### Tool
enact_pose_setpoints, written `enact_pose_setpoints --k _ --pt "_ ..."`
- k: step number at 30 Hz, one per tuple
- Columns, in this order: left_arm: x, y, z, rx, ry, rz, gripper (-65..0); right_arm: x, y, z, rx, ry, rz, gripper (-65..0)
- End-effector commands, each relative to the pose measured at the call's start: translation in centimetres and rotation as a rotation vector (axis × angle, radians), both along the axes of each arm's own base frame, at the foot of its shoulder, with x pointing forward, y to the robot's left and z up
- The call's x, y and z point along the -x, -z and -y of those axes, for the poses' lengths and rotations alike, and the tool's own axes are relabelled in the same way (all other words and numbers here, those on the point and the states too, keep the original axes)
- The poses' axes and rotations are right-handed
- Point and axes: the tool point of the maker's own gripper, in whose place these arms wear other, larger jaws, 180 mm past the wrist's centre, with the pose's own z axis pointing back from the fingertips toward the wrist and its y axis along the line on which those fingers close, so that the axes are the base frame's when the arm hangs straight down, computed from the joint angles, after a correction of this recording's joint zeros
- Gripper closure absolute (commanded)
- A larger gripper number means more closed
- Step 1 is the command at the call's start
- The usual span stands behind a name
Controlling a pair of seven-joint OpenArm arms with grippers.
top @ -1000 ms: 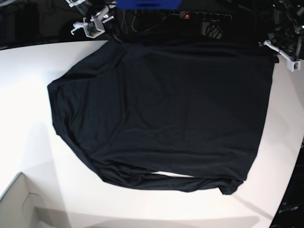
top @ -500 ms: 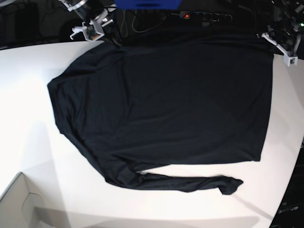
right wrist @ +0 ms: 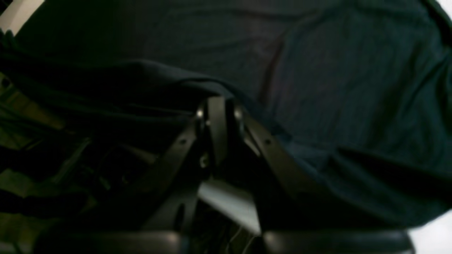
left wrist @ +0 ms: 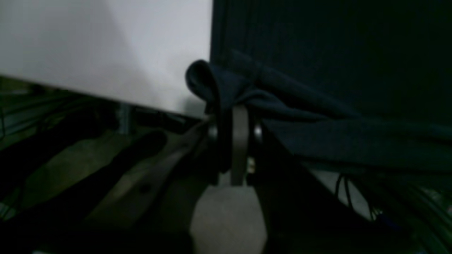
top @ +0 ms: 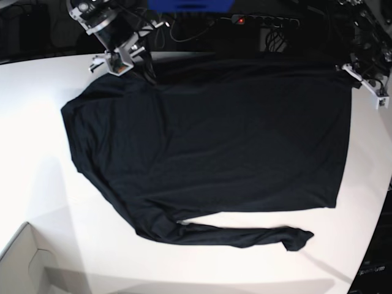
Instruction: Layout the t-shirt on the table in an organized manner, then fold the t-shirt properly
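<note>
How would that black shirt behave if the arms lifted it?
Probably floppy: the t-shirt bunches where the left gripper pinches it. It looks thin, so likely light. Its sleeve lies loose on the table and would likely dangle.

base overhead; wrists close on t-shirt (top: 214, 135).

Both arms reach to the far edge of the surface (top: 24, 122). The left hand (left wrist: 235, 116) is clamped on a t-shirt (top: 214, 141) corner; the right hand (right wrist: 217, 106) pinches its edge likewise.
</note>
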Motion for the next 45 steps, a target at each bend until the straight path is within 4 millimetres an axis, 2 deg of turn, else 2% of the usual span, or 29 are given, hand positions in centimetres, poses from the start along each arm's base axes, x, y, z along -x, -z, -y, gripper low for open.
enact_pose_setpoints --k 1,8,13,17,20,26,32,37,39,42,45 --pt "-1.0 -1.1 -0.8 -0.029 0.001 0.031 -0.1 -0.7 -0.9 0.1 -0.010 -0.001 0.032 0.0" --pt "-3.5 -1.8 -0.8 -0.015 -0.005 0.085 -0.1 -4.1 -0.8 0.3 0.061 -0.015 0.024 0.0" --pt "-4.2 -0.4 -0.7 0.027 -0.029 0.065 -0.1 -5.8 -0.2 0.7 0.080 -0.007 0.025 0.0" --pt "-4.8 0.9 -0.2 0.001 0.013 0.006 -0.1 -6.3 1.0 1.1 0.089 0.001 0.003 0.0" --pt "-5.6 0.8 0.0 -0.008 0.025 0.006 -0.1 -6.7 1.5 1.2 0.092 0.006 -0.002 0.0" --pt "-6.9 0.1 0.0 -0.007 0.021 0.036 -0.1 -7.9 0.8 1.4 0.095 0.010 0.026 0.0" --pt "-6.9 0.1 -0.1 -0.009 0.023 0.036 -0.1 -8.4 0.4 1.4 0.091 0.013 0.040 0.0" --pt "-8.0 -1.0 -0.1 -0.019 0.029 0.065 -0.1 -8.9 0.5 1.4 0.094 0.015 0.045 0.0" --pt "-7.7 -1.7 -0.1 -0.033 0.034 0.054 -0.1 -9.0 0.6 1.5 0.094 0.017 0.042 0.0" --pt "-6.9 -3.0 -0.1 -0.068 0.041 0.014 -0.1 -9.0 0.5 1.5 0.094 0.017 0.043 0.0" --pt "-7.5 -5.2 -0.1 -0.124 0.054 0.068 -0.1 -9.0 0.5 1.5 0.094 0.019 0.044 0.0"
